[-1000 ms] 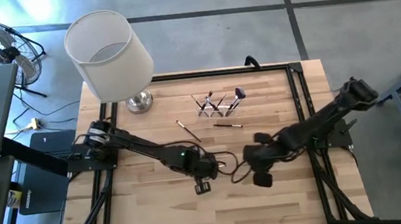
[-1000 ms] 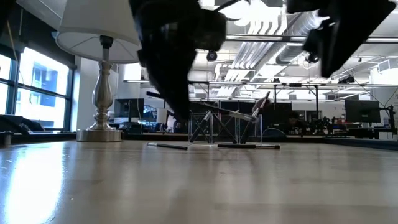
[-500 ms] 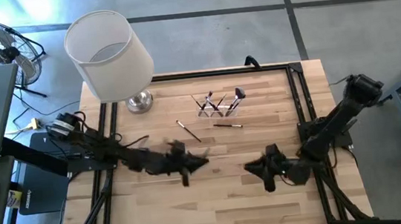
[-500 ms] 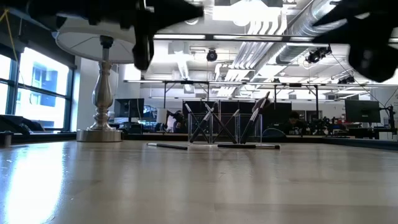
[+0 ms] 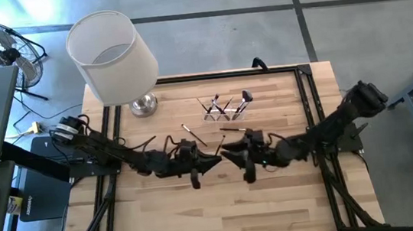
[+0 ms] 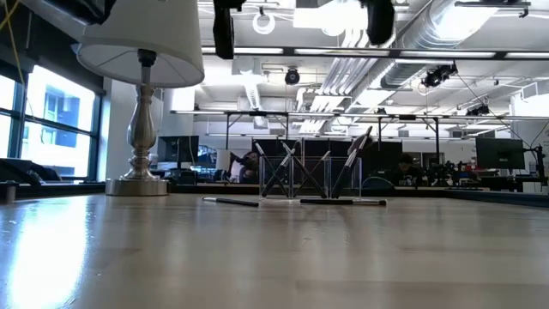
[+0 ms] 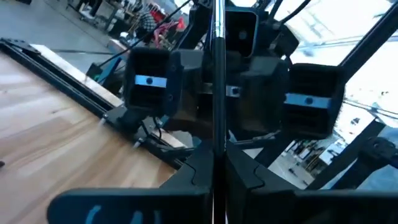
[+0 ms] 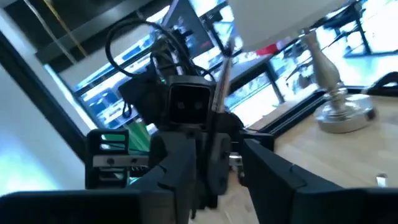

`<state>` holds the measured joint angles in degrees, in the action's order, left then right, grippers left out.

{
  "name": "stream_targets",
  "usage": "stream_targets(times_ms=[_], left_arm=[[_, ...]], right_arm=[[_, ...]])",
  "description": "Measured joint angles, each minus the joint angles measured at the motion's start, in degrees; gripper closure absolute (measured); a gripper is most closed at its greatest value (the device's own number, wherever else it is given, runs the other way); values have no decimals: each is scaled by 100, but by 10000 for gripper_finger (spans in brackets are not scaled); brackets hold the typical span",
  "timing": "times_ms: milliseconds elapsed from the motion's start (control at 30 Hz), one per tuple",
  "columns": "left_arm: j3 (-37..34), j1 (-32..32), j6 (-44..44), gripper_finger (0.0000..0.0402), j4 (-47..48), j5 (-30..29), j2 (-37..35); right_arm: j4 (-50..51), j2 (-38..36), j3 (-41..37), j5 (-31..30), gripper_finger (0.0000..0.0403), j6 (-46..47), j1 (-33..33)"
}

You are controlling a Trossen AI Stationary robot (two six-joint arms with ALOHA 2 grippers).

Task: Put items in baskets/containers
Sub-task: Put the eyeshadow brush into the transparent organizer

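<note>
At table centre: left gripper (image 5: 213,162) and right gripper (image 5: 228,157) are now meeting tip to tip, having been well apart half a second ago
Left gripper: it is pinching a brush (image 7: 214,74) tightly, the handle standing up between its fingers
Right gripper: its fingers are spreading wide on either side of that brush
Holder (image 5: 225,111): it is sitting near the far edge with several brushes leaning in it, unmoved
Loose brushes (image 5: 193,134): two are lying just in front of the holder as before
</note>
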<state>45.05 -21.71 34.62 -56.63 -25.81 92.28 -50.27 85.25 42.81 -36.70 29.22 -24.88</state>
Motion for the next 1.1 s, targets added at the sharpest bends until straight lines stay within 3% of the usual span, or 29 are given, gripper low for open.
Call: stream_targets(times_ms=[133,333,500,700,900,1100], left_arm=[[122,0,-94,393,154,100,3],[263,-4,-128,392,350,237,2],[272,-4,-131,391,388,232,1],[272,-7,-171,391,373,247,1],[272,-4,-332,380,417,317,1],[272,2,-725,326,379,548,1]], right_arm=[[924,-4,528,501,249,100,215],[1944,-6,1134,692,241,131,318],[2224,-7,1294,726,290,131,316],[2279,-7,1296,867,388,42,318],[2385,-8,1300,928,396,31,333],[2504,-13,1300,1034,398,39,388]])
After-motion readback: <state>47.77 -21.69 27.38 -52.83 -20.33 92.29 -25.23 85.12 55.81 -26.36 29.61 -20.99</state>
